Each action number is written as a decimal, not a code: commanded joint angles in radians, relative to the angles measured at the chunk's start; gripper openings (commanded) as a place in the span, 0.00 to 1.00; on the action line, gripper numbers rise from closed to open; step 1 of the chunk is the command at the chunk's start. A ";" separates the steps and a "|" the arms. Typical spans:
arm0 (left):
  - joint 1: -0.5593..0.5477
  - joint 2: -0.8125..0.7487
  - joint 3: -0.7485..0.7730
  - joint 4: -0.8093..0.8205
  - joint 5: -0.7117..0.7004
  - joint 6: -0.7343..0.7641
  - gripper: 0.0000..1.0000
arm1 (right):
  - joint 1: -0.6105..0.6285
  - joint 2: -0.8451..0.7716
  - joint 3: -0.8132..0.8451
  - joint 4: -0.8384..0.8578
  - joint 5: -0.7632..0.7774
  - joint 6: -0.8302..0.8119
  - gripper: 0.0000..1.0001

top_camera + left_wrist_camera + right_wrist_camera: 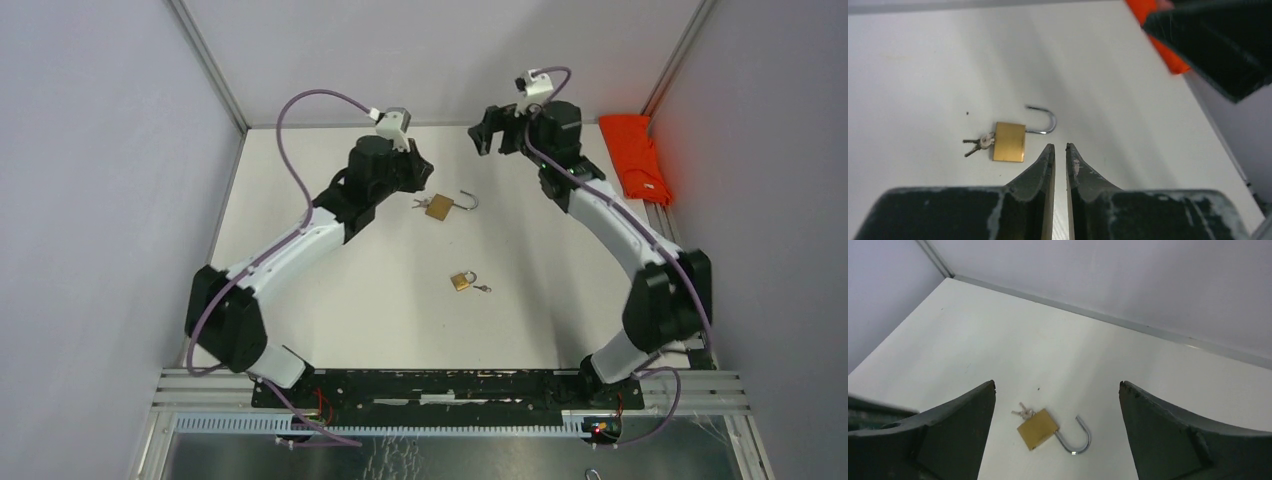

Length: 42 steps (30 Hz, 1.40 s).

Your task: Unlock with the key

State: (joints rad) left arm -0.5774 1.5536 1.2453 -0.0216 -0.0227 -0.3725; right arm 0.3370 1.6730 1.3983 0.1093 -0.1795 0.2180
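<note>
A brass padlock [438, 207] lies flat on the white table, its steel shackle [467, 200] swung open and a small bunch of keys [418, 204] in its base. The left wrist view has the padlock [1009, 141] just left of my left gripper [1058, 146], whose jaws stand a narrow gap apart with nothing between them. My left gripper [420, 172] hovers just up and left of the lock. My right gripper [492, 138] hangs wide open above and to the right of it. In the right wrist view the padlock [1037, 429] lies far below the right gripper [1057, 383].
A second, smaller brass padlock [462, 281] with its shackle closed and a key [483, 288] beside it lies nearer the arm bases. An orange cloth [635, 155] sits at the back right on the table's edge. Grey walls enclose the table on three sides.
</note>
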 commanded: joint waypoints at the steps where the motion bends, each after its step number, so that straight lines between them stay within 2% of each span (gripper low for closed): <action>1: -0.001 -0.085 -0.089 0.079 0.124 0.040 0.19 | -0.005 -0.141 -0.220 -0.010 -0.070 -0.043 0.98; 3: -0.001 -0.119 -0.134 0.127 0.183 -0.007 0.19 | -0.004 -0.211 -0.357 0.039 -0.174 -0.019 0.98; 5: 0.005 -0.140 -0.150 0.142 0.259 -0.034 0.11 | 0.000 -0.250 -0.423 -0.010 -0.207 0.005 0.98; 6: 0.006 -0.146 -0.150 0.138 0.291 -0.038 0.04 | 0.008 -0.263 -0.439 -0.061 -0.197 -0.012 0.93; 7: 0.007 -0.150 -0.150 0.133 0.318 -0.044 0.02 | 0.017 -0.274 -0.457 -0.122 -0.156 -0.029 0.88; 11: 0.004 -0.146 -0.147 0.110 0.393 -0.065 0.02 | 0.096 -0.333 -0.544 -0.254 -0.002 -0.085 0.71; 13: 0.002 -0.139 -0.136 0.051 0.332 -0.079 0.02 | 0.144 -0.335 -0.567 -0.295 0.069 -0.086 0.63; 17: -0.003 -0.129 -0.131 -0.089 0.180 -0.036 0.02 | 0.191 -0.303 -0.607 -0.302 0.100 -0.067 0.47; 21: -0.006 -0.131 -0.148 -0.121 0.142 -0.023 0.02 | 0.222 -0.212 -0.587 -0.319 0.119 -0.068 0.30; 33: -0.009 -0.119 -0.194 -0.132 0.094 0.004 0.02 | 0.275 -0.039 -0.507 -0.337 0.131 -0.056 0.31; 42: -0.009 -0.125 -0.204 -0.148 0.061 0.018 0.02 | 0.345 0.082 -0.361 -0.373 0.123 -0.060 0.26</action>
State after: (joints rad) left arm -0.5812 1.4334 1.0473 -0.1719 0.0738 -0.4053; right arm 0.6533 1.7260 0.9680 -0.2497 -0.0677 0.1551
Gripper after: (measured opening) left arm 0.026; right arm 0.264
